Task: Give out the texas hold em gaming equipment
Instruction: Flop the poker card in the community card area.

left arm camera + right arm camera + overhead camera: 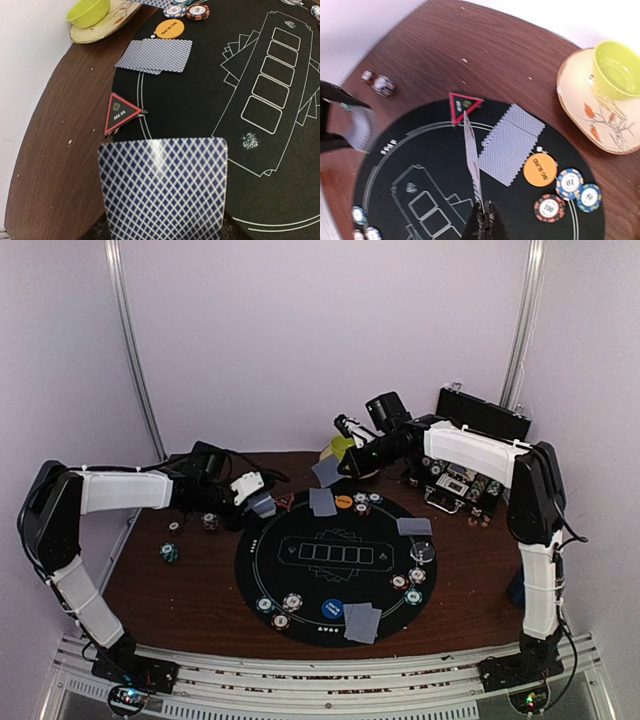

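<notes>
A deck of cards and a single card were off the table, presumably for dealing to seats. The deck hung over the left edge of the round black mat [265, 550], pinched by the left gripper [256, 497], just short of the red triangle marker [119, 114]. The right-hand card [471, 150] stood edge-on above the mat's far edge, clamped in the right gripper [482, 212], whose jaws were pressed together, near a dealt pair of cards [512, 142].

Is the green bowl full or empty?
Empty. The right wrist view looks down into the green bowl on its plate and shows only bare inside.
</notes>
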Controlling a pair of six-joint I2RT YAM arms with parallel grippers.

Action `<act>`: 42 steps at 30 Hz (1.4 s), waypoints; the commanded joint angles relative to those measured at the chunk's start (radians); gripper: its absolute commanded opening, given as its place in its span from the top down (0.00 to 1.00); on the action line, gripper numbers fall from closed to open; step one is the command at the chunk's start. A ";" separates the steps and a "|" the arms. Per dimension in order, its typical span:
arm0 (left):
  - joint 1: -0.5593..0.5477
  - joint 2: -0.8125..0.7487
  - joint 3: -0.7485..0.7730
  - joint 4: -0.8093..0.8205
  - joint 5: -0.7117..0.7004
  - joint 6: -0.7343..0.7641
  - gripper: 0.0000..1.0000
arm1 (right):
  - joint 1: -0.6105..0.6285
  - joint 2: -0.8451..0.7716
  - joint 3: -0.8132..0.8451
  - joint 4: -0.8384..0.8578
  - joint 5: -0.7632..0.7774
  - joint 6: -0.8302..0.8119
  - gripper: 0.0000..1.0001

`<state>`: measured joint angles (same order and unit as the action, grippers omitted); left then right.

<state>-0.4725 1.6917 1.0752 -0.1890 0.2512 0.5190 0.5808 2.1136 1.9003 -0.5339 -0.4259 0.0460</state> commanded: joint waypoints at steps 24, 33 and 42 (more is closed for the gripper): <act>0.200 -0.250 -0.120 -0.040 -0.075 -0.011 0.44 | 0.424 0.189 0.072 -0.068 0.833 -0.303 1.00; 0.202 -0.222 -0.099 -0.059 -0.079 -0.019 0.44 | 0.502 0.279 0.173 -0.105 0.893 -0.363 1.00; 0.201 -0.219 -0.111 -0.051 -0.070 -0.018 0.44 | 0.556 0.340 0.189 -0.128 0.880 -0.422 1.00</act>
<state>-0.2756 1.4719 0.9592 -0.2634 0.1753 0.5129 1.1198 2.4165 2.0644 -0.6315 0.4431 -0.3450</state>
